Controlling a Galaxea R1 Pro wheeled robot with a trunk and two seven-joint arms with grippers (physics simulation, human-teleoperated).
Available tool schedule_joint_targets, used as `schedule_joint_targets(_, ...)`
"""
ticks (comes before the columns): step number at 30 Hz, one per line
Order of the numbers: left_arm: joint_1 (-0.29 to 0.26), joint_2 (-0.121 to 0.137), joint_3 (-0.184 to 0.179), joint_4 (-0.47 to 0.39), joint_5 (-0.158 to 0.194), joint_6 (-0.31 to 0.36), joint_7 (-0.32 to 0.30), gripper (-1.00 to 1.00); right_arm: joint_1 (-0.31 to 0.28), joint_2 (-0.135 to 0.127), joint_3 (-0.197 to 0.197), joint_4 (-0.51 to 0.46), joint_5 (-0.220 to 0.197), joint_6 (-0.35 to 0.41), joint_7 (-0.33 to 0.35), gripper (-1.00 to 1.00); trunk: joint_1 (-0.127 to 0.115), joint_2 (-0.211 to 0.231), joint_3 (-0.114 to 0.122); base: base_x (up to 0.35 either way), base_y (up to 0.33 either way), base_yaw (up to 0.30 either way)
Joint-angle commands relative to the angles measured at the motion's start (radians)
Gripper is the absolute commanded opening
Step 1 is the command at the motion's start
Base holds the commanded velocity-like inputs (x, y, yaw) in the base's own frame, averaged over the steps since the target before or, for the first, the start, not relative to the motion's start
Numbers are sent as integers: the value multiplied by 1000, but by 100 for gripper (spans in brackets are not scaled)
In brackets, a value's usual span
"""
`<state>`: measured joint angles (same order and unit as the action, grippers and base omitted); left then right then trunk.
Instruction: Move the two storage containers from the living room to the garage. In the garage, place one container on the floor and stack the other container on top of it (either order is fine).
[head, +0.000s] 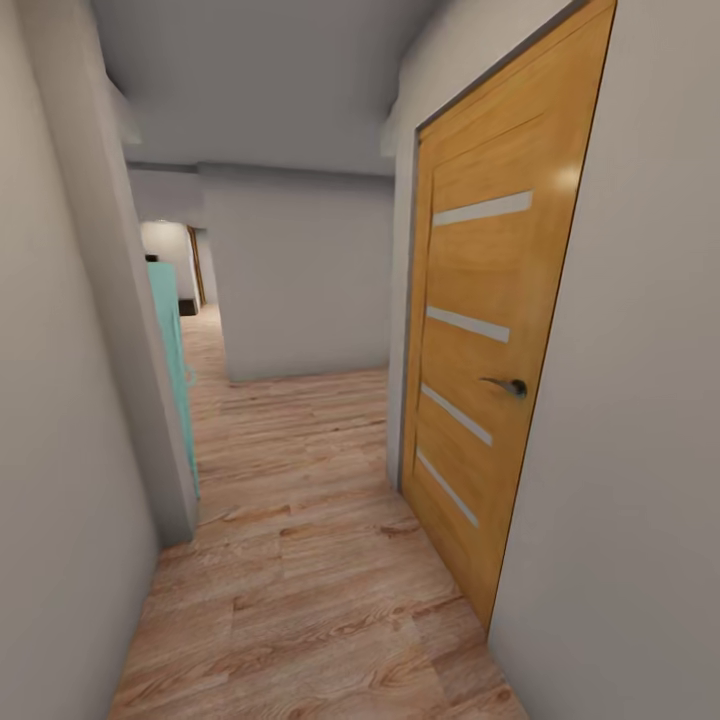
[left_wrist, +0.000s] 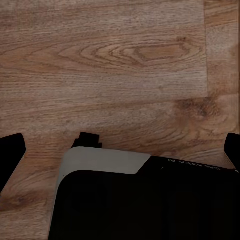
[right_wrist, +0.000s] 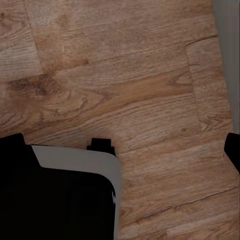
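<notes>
The supporting surface is a light wood plank floor (head: 300, 560) with pronounced grain and knots, running along a narrow corridor between pale grey walls (head: 60, 480) and continuing past a corner into further rooms. An orange wooden door (head: 490, 380) stands closed at the corridor's right side, its lower edge meeting the planks, and a teal panel (head: 175, 370) reaches the floor at the left wall's corner. Both wrist views show the same planking (left_wrist: 120, 65) beneath the robot's dark base (left_wrist: 150, 205).

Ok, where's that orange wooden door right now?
In the head view the orange wooden door stands shut on the hallway's right side, set in the pale grey wall, with the wood plank floor running past it.
</notes>
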<state>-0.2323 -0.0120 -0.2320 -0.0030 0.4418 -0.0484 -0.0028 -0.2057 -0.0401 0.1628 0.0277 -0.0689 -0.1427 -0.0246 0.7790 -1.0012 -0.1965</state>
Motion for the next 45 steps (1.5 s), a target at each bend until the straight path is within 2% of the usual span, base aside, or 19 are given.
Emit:
schedule_joint_targets(1,-1,0,-8,1,9,-4,0,100,-1,0,8,3,-8,-5,-2,100,1,-1,-1,319,0,0)
schedule_joint_targets(10,-1,0,-8,1,9,-4,0,100,-1,2,6,3,-11,-3,-2,100,1,-1,-1,319,0,64)
schedule_joint_targets(28,-1,0,-8,1,9,-4,0,100,-1,0,7,3,-9,-11,-3,100,1,-1,-1,319,0,251)
schedule_joint_targets(45,-1,0,-9,1,9,-5,0,100,-1,-1,10,3,-8,-7,-2,100,1,-1,-1,319,0,20)
